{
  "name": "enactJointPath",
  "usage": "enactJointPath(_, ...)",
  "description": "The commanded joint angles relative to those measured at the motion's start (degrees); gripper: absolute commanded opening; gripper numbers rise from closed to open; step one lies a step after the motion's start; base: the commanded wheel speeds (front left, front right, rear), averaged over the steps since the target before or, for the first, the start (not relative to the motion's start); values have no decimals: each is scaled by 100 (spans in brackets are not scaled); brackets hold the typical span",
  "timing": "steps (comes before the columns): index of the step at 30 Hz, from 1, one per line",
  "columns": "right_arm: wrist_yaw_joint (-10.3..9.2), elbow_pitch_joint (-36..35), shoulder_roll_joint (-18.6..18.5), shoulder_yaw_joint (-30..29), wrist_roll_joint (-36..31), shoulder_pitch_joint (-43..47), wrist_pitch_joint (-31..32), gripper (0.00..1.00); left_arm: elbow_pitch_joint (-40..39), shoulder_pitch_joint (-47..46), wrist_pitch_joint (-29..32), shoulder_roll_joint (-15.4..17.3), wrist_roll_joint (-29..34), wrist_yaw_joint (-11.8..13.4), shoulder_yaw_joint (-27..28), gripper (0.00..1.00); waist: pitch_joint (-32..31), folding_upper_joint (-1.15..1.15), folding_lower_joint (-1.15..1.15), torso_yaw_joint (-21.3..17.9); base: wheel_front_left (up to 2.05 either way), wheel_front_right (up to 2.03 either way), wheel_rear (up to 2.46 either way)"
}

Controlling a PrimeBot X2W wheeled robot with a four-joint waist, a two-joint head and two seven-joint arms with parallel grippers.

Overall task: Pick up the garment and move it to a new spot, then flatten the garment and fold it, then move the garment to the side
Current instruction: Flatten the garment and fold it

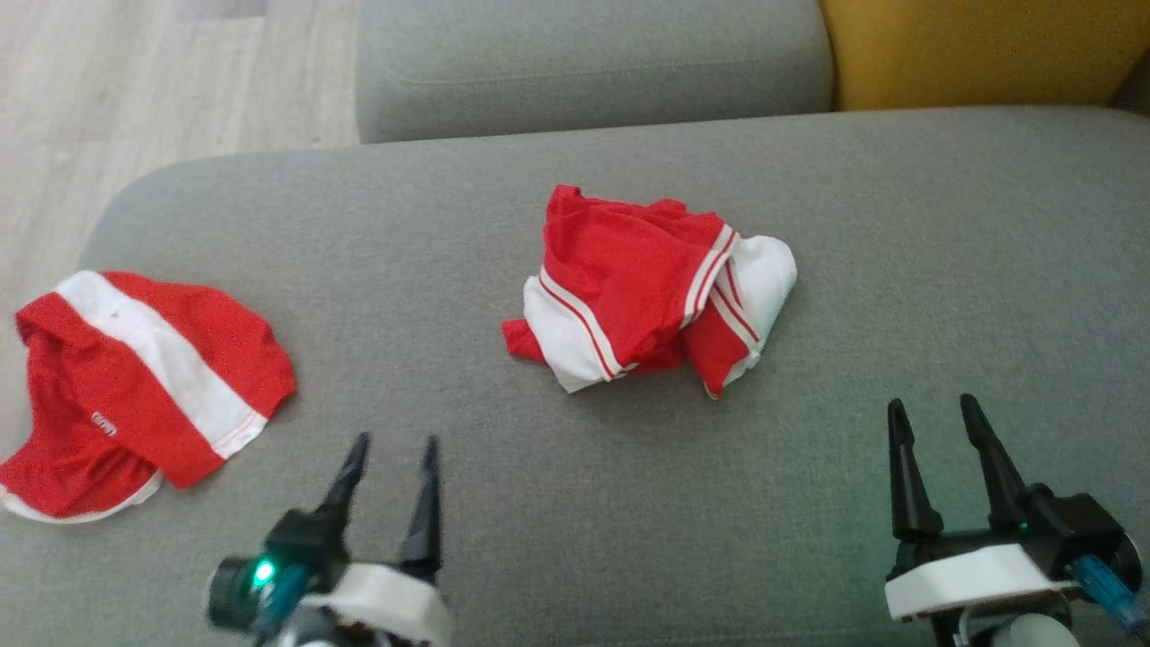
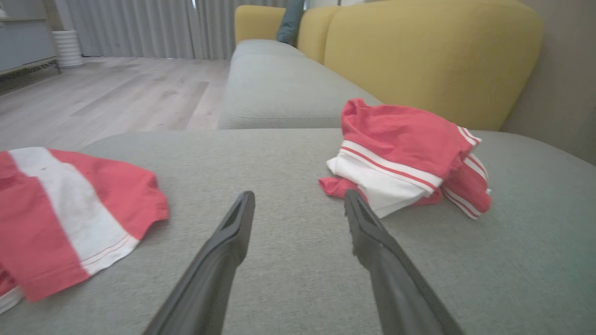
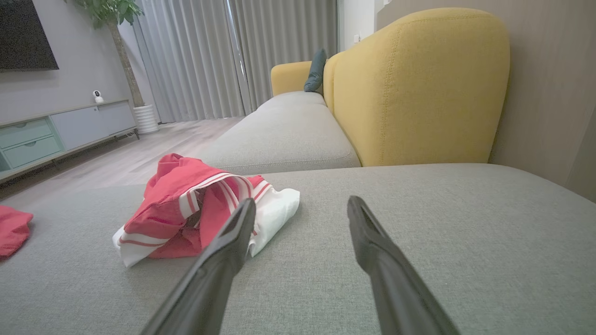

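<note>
garment (image 1: 647, 288) crumpled, red cloth with white stripes, grey woven cushion (image 1: 629, 521)

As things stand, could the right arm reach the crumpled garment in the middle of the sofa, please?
Probably yes: the right gripper is open and empty, and only bare grey cushion lies between it and the crumpled garment.
</note>
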Motion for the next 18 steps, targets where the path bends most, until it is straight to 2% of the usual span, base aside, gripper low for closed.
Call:
enactJointPath(1, 43, -192, -31, 178, -1, -254, -62, 100, -93, -519, -45, -38, 91, -83, -15, 100, 88, 0, 0, -100, 0, 0, 0)
enactJointPath(5, 43, -226, -31, 266, -11, -421, -62, 100, 337, -1201, -45, -42, 291, -283, -638, 100, 395, 0, 0, -374, 0, 0, 0)
enactJointPath(8, 43, -227, -31, 311, 32, -540, -62, 100, 737, -1698, -30, -43, 318, -345, -1010, 100, 584, 0, 0, -576, 0, 0, 0)
enactJointPath(14, 43, -231, -31, 439, 131, -682, -62, 100, 1397, -2396, 123, -43, 305, -355, -1486, 100, 890, 0, 0, -940, 0, 0, 0)
enactJointPath(18, 43, -250, -31, 523, 198, -779, -62, 100, 1863, -2808, 175, -44, 239, -272, -1641, 100, 1082, 0, 0, -1184, 0, 0, 0)
